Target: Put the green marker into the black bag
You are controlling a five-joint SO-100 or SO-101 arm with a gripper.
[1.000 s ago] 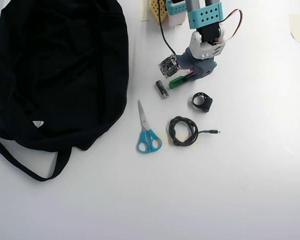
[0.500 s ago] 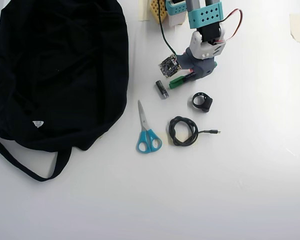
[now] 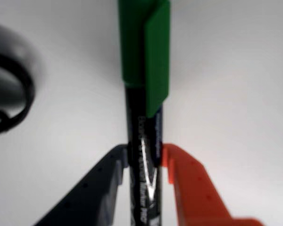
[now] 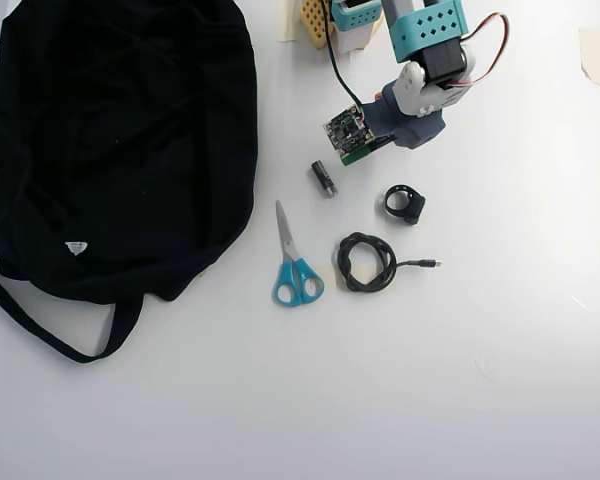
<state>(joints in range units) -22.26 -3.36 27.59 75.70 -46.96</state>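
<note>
Tool (image 3: 144,162) clamped on green marker (image 3: 144,70) barrel — black bag (image 4: 110,140) well apart, contents hidden.

White print on green marker (image 3: 144,141) barrel, too blurred to read

Bare tabletop (image 4: 480,380) lies open below and right. Between arm and bag (image 4: 110,130) sit a battery (image 4: 324,179) and scissors (image 4: 293,262).

You see the green marker (image 3: 144,117) level between 2 fingers, cap out to the side; the black bag (image 4: 110,140) lies slumped at the overhead view's left.
</note>
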